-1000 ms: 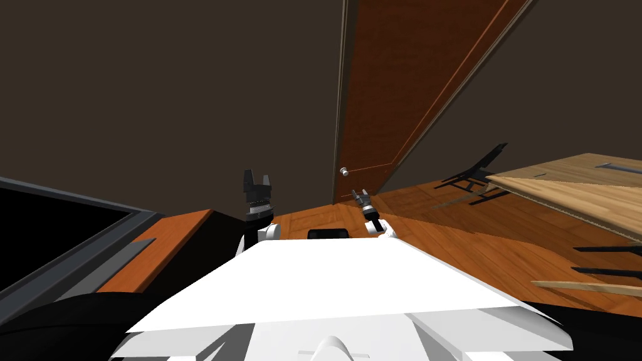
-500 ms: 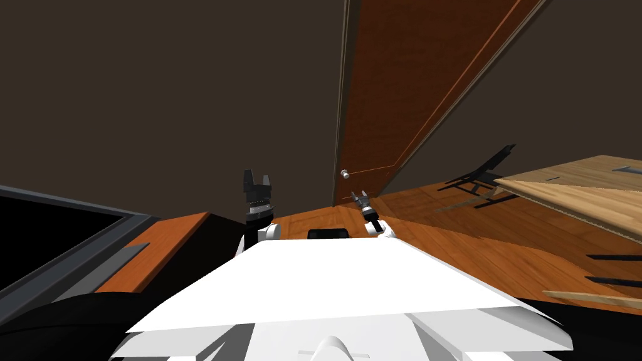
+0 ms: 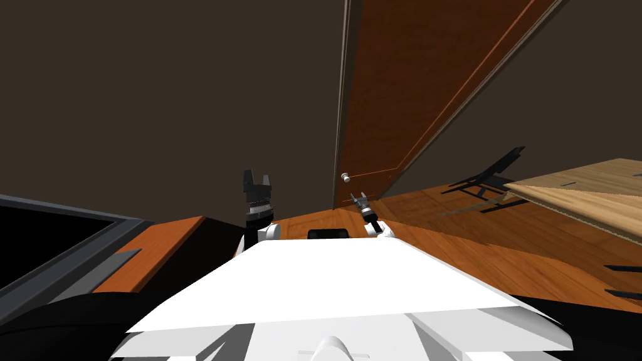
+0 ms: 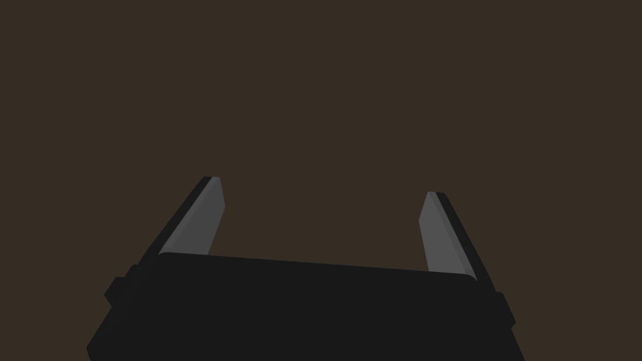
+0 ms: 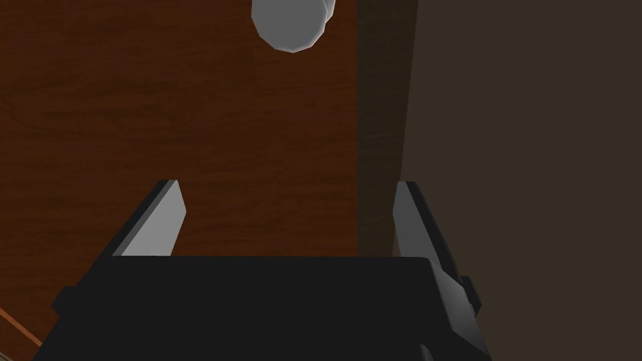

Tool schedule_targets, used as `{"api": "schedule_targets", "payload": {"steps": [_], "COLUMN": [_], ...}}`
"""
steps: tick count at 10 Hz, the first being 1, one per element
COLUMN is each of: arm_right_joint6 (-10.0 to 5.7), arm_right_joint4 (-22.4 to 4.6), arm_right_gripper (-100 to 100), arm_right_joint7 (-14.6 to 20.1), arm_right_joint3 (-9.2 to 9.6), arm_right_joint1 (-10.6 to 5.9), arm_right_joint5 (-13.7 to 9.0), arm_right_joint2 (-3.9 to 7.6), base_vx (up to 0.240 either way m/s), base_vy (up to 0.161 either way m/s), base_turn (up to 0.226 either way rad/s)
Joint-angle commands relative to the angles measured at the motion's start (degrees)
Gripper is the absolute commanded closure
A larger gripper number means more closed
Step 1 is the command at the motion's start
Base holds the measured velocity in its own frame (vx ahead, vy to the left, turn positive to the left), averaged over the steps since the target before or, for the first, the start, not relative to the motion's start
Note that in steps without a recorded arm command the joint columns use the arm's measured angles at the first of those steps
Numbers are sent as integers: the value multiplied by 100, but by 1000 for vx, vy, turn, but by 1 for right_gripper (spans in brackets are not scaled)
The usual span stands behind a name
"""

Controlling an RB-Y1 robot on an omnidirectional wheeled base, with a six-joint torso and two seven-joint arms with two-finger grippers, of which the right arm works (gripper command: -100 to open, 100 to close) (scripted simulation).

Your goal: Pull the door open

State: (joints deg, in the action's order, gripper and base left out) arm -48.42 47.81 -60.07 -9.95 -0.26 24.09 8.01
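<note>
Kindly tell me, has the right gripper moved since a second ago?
Yes, slightly: the open right gripper has edged toward the door knob, still short of it.

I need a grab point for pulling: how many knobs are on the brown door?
1: a small round light grey knob near the reddish-brown wooden door's edge beside the frame, ahead of the open right claw. Any knob on the door's far side is hidden.

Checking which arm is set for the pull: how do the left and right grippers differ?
The left gripper faces the plain dark wall; the right gripper faces the brown door, its pale knob ahead of the fingers, untouched. In the head view the left stands upright, the right leans toward the knob. Both are open and empty.
</note>
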Motion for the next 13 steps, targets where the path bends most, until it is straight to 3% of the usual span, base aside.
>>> {"api": "schedule_targets", "payload": {"steps": [1,5,10,13], "arm_right_joint6": [-61,-174,-290,-353], "arm_right_joint4": [-169,-577,-698,-780], "arm_right_gripper": [-100,-100,-100,-100], "arm_right_joint7": [-140,-466,-431,-426], "arm_right_joint3": [-21,-67,-241,-332], "arm_right_joint1": [-56,-196,-155,-143], "arm_right_joint5": [28,114,-13,-72], "arm_right_joint2": [-8,-1,126,195], "base_vx": [96,96,139,180], "base_vy": [-18,-20,90,-15], "base_turn": [8,12,96,68]}}
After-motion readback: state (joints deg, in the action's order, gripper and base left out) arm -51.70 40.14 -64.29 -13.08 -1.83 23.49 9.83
